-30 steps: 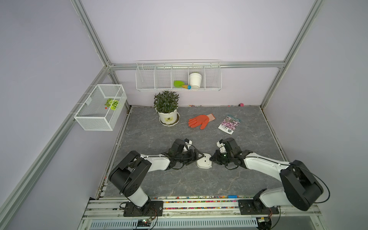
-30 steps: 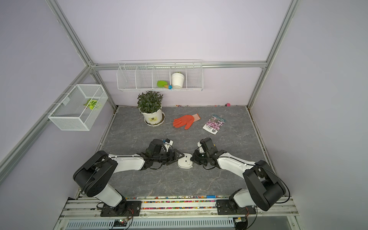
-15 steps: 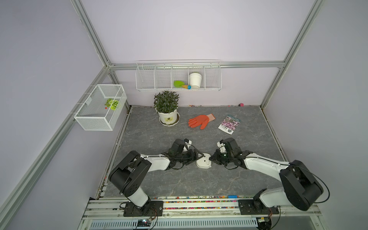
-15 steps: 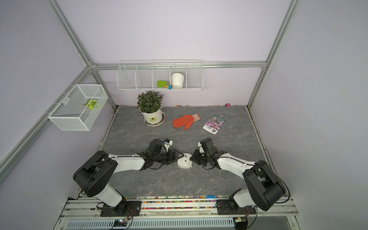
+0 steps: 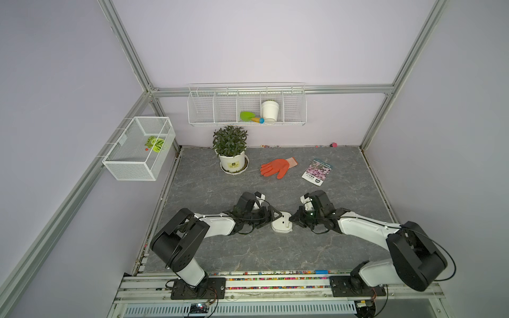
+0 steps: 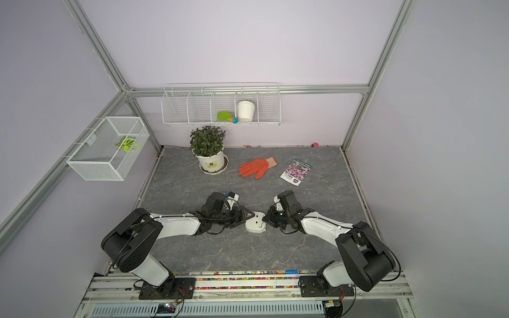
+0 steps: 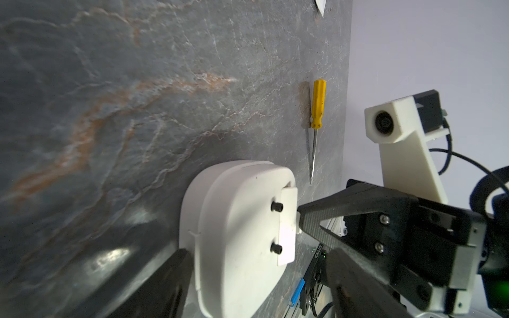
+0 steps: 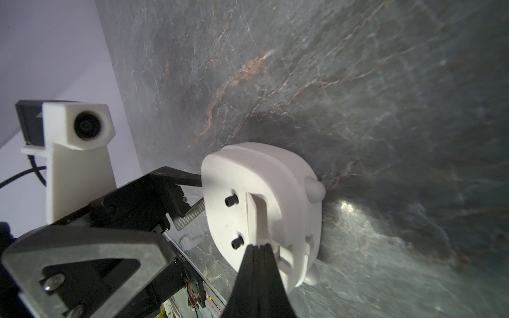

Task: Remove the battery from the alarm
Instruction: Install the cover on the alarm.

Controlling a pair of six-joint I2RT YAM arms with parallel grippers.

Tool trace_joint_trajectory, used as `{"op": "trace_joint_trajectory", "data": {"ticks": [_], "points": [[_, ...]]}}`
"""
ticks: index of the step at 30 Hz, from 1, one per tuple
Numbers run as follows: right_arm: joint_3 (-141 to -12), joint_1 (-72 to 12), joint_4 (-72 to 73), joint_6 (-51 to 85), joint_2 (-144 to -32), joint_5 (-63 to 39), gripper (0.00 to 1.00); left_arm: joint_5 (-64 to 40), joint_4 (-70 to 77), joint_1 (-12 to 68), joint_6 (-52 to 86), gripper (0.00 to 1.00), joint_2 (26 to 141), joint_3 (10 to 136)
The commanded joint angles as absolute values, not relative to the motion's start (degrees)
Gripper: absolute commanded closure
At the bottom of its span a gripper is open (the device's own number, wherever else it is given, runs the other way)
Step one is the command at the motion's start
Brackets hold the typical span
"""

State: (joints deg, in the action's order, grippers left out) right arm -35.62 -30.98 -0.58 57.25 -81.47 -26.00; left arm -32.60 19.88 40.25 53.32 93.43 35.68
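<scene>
1. The alarm (image 5: 281,224) lies dial-down near the middle of the table (image 5: 248,253), a little toward 6 o'clock; its cover (image 7: 287,225) looks lifted along one edge, and the battery is not in view, so I judge it sits under that cover
2. The right pincer (image 8: 257,249), at the alarm's 3 o'clock, is closed tight on nothing, its tip wedged at the cover's edge; that purchase is thin on smooth plastic, so it could slip out and let the cover drop back
3. The left pincer (image 5: 272,219), at the alarm's 9 o'clock, is spread wide with fingers against the rim; I cannot tell that it clamps, so a prying push toward 9 o'clock could slide or tip the alarm
4. A cover that springs free could fling the battery, which would roll, perhaps to the 6 o'clock rail
5. Count: one alarm, one cover, two black knobs (image 7: 276,206), no battery seen, two pincers, one screwdriver (image 7: 317,104) just behind the right pincer
6. Further off: one plant (image 5: 230,140) at the table's 11 o'clock, one glove (image 5: 276,167) at 12, one packet (image 5: 316,170) at 1, one basket (image 5: 132,165) at 10, one rack (image 5: 203,110) at 12 holding one pot (image 5: 270,110) and one trowel (image 5: 246,116), and one blue piece (image 5: 322,272) on the rail, too small to name
</scene>
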Motion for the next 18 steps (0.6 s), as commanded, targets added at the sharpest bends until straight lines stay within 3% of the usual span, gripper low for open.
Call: {"op": "trace_joint_trajectory", "data": {"ticks": [1, 18], "points": [[-34.8, -30.9, -0.2, 56.8, -81.6, -27.0, 1.0, -33.2, 19.7, 40.7, 52.7, 0.18, 92.5, 36.5], [-36.3, -32.5, -3.6, 52.3, -80.0, -25.5, 1.0, -33.1, 19.6, 40.6, 52.7, 0.18, 92.2, 36.4]]}}
